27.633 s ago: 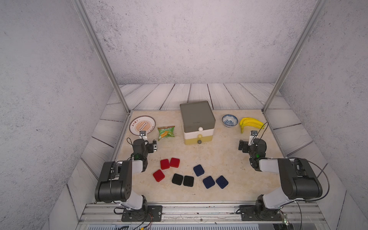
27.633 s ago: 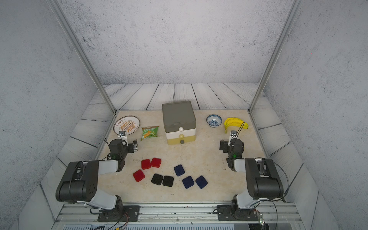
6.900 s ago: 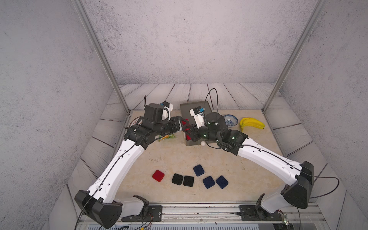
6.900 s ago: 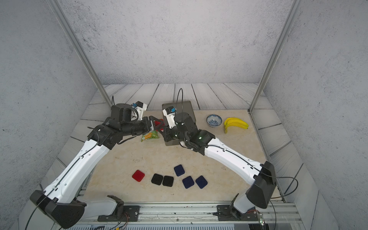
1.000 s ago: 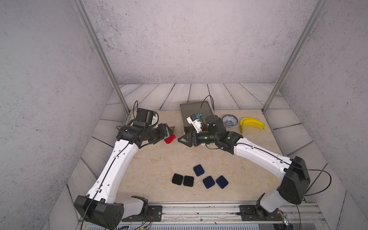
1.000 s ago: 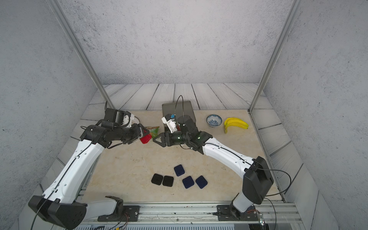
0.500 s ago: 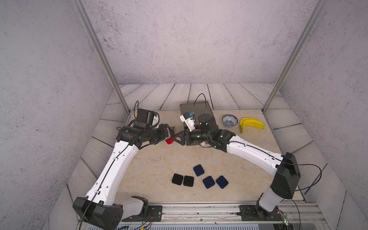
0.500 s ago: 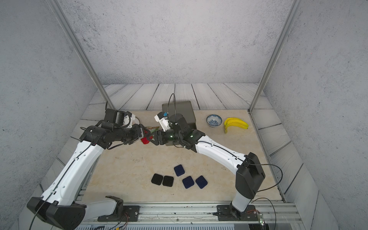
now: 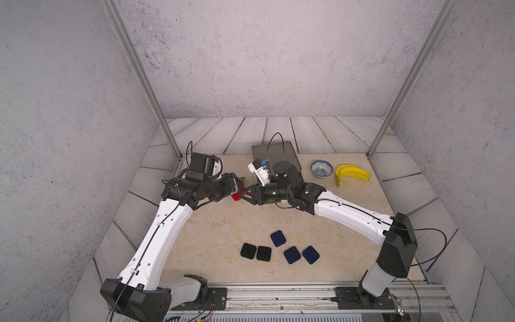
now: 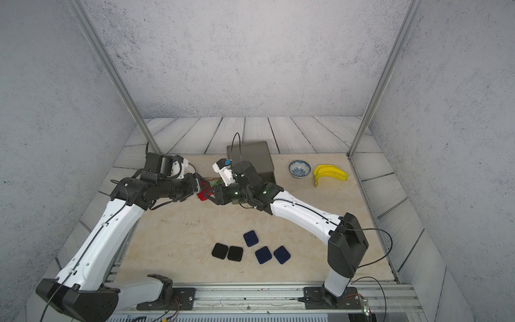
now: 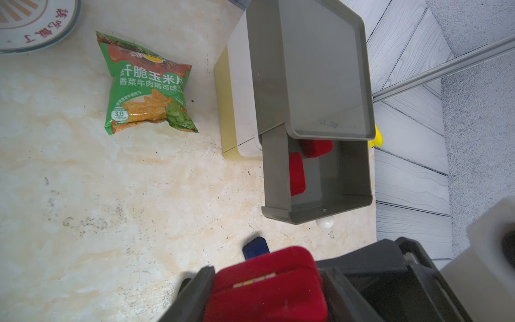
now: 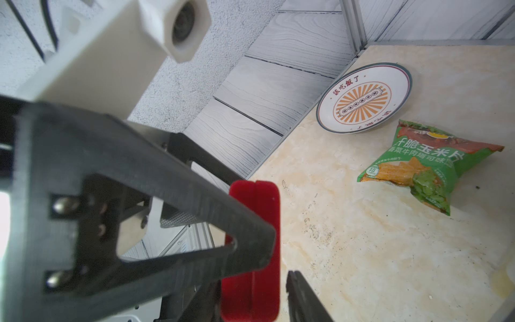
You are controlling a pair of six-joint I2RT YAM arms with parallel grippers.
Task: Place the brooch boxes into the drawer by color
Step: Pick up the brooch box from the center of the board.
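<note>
We saw the left gripper [image 9: 239,186] pinching a small, flat, rounded-square matte red brooch box [image 11: 267,290]. It held the box in the air above the beige marbled tabletop [image 9: 217,228], just left of the small boxy chest of drawers [image 11: 320,69].

The right gripper [image 9: 243,194] faced it from the other side, its jaws spread around the same box. In the right wrist view one finger [image 12: 256,245] sat at a flat face of the box, though we could not tell whether it pressed. The other finger [image 12: 302,304] stood just clear of the opposite face.

The chest's grey top drawer [image 11: 356,167] stood pulled out, its round white knob [image 11: 325,222] showing below the front wall. Two more red boxes [image 11: 296,172] lay inside, one partly under the chest's top. The white drawer [image 11: 239,97] and the yellow drawer [image 11: 221,97] beneath were shut.

Nearer the front edge of the table, two black boxes [image 9: 248,251] lay side by side, touching. Three navy blue boxes [image 9: 292,254] lay loosely grouped just to their right.

A green snack packet [image 11: 147,86] lay to the left of the chest.
</note>
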